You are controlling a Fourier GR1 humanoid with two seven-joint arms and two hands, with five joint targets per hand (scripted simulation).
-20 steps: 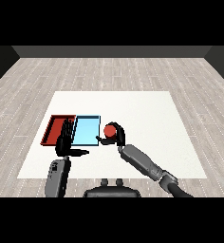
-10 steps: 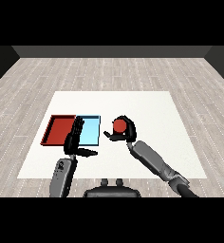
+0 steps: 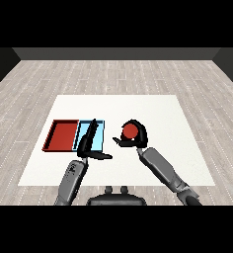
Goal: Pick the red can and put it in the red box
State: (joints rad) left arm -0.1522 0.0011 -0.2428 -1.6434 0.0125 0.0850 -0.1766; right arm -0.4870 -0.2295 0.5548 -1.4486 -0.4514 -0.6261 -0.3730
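Pale wood-plank flooring surrounds a flat white table, a smooth rectangle under dark walls. Near the table's left edge 2 shallow rectangular trays lie side by side, touching: the red tray on the outside and the light blue tray toward the middle. The left hand reaches over the light blue tray from the front edge, its glossy black fingers straight and its thumb stuck out sideways, holding nothing. Toward the table's middle, just right of the blue tray, the right hand curls round the red can, whose round top faces up. Both forearms are jointed grey cylinders.
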